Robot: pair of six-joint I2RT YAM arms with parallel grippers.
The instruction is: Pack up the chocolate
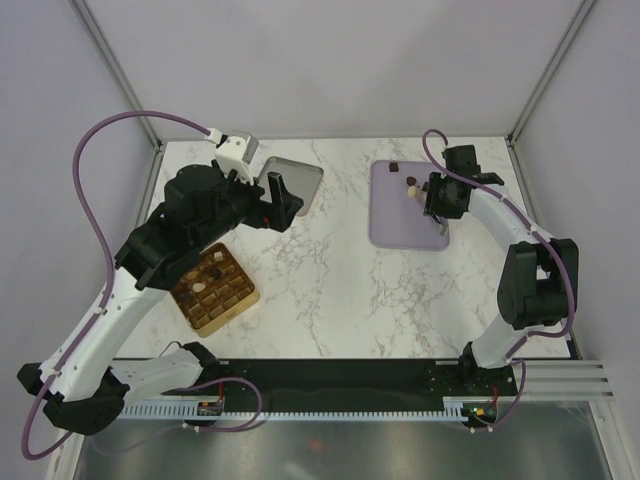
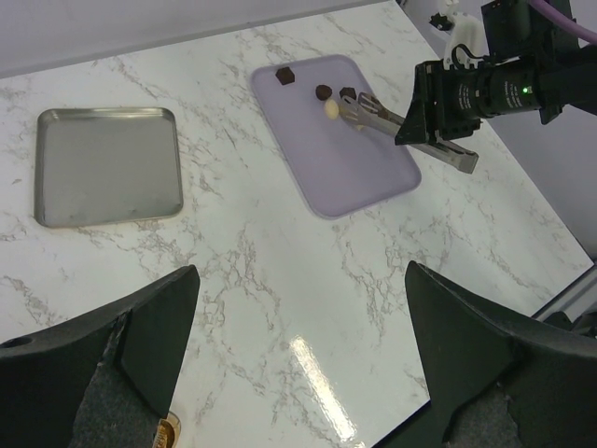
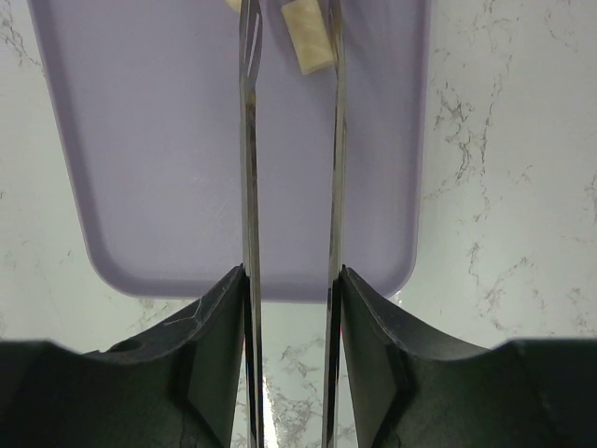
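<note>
Several chocolate pieces lie at the far end of the lilac tray: dark ones and two cream-white ones. My right gripper is shut on metal tongs, whose tips reach to the pieces. In the right wrist view the gripper holds the two tong arms apart, and one cream piece lies between them against the right arm. My left gripper is open and empty, above the table, left of centre. The gold box holds several pieces.
A steel tray lies at the back left, just beyond the left gripper. The gold box sits under the left arm near the left edge. Frame posts stand at the back corners. Bare marble table lies between the box and the lilac tray.
</note>
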